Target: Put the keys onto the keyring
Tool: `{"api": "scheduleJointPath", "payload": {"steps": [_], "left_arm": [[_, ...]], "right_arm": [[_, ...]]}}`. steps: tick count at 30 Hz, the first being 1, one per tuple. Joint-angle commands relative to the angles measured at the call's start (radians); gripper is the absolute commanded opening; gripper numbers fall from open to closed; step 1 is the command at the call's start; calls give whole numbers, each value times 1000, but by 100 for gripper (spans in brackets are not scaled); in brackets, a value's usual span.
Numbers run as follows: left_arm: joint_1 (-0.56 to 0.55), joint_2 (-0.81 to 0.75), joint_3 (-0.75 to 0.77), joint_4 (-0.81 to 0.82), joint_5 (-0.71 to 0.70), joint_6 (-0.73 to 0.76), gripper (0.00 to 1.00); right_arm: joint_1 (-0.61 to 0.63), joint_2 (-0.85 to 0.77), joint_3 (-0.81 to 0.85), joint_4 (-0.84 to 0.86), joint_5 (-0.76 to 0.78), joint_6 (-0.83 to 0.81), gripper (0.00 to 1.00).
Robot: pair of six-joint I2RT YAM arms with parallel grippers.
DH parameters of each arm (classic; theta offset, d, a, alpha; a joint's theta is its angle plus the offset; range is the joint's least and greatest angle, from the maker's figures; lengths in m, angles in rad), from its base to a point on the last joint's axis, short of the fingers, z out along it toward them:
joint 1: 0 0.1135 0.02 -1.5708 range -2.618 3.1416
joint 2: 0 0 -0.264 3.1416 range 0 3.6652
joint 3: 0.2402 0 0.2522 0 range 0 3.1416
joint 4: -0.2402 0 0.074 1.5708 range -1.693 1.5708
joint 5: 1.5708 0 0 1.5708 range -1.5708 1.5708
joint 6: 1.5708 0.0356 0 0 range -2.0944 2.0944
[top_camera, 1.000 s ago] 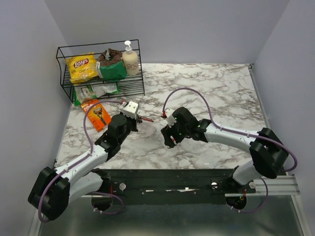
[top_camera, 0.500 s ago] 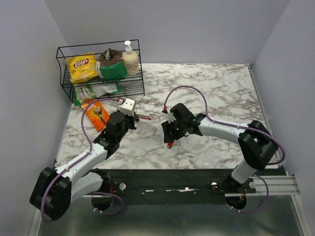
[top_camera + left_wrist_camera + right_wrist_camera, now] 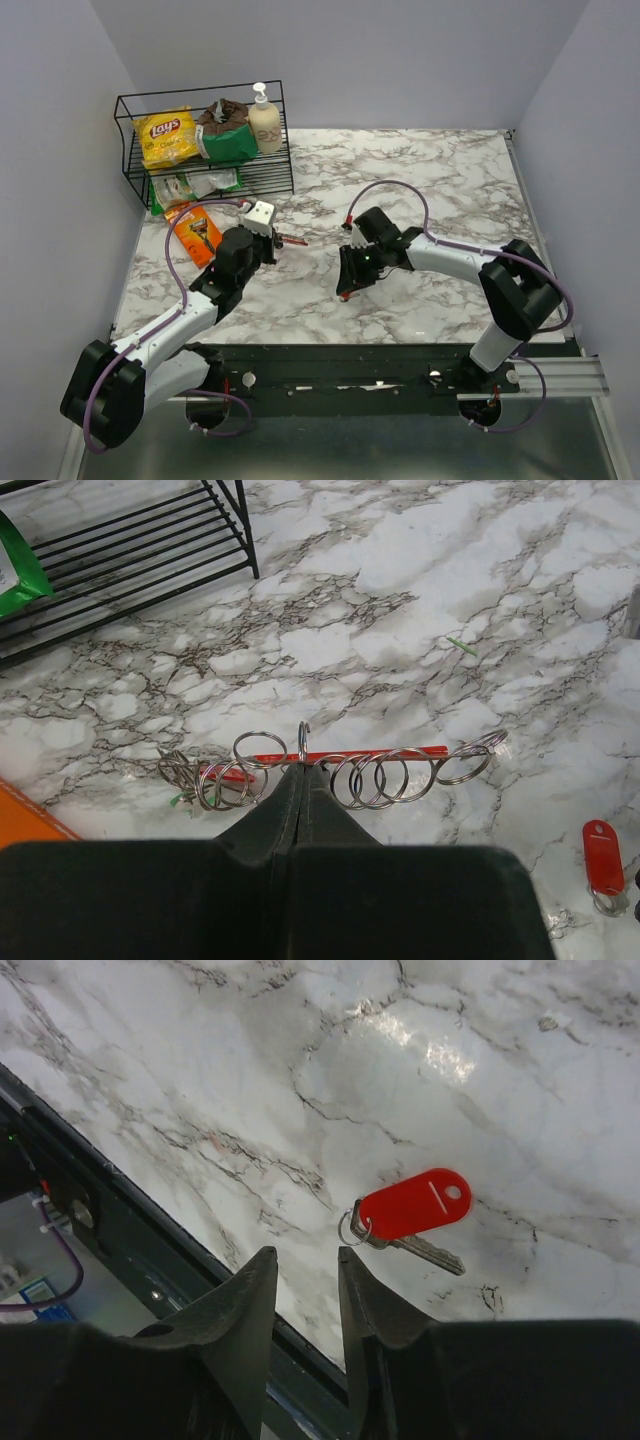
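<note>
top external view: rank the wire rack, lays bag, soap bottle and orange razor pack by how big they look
1. wire rack
2. lays bag and orange razor pack, too alike to split
3. soap bottle

I work in a lab test booth: plain pale walls (image 3: pixel 400 60) enclose a white marble-patterned tabletop (image 3: pixel 450 180) with a black metal mounting rail (image 3: pixel 340 360).

Top: high at near edge, looks down on white grey-veined marble table (image 3: pixel 440 170).
L wrist: close, low, fwd.
R wrist: close, downward.
Shared: red-tagged silver key (image 3: pixel 603 855), lower right L, centre R (image 3: pixel 410 1205).
</note>
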Motion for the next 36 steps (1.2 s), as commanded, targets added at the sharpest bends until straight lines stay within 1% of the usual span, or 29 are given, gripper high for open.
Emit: {"api": "scheduleJointPath", "payload": {"steps": [1, 13, 16, 18, 24, 28, 36], "left_arm": [[6, -14, 14, 33, 18, -6, 0], [9, -21, 0, 47, 27, -4, 0], [11, -21, -1, 47, 37, -3, 0], [11, -21, -1, 50, 47, -4, 0], [11, -14, -1, 52, 61, -7, 0], [11, -11, -1, 48, 61, -7, 0], [12, -7, -1, 44, 59, -7, 0]], "right_arm": [[-7, 39, -21, -41, -43, 40, 39], [-16, 100, -4, -48, -22, 28, 41], [-18, 113, 9, -48, -19, 27, 39], [-16, 122, 19, -48, -20, 27, 35], [-16, 136, 34, -48, -31, 20, 31], [-15, 93, 45, -61, -19, -2, 31], [-15, -42, 80, -116, 98, -176, 34]]}}
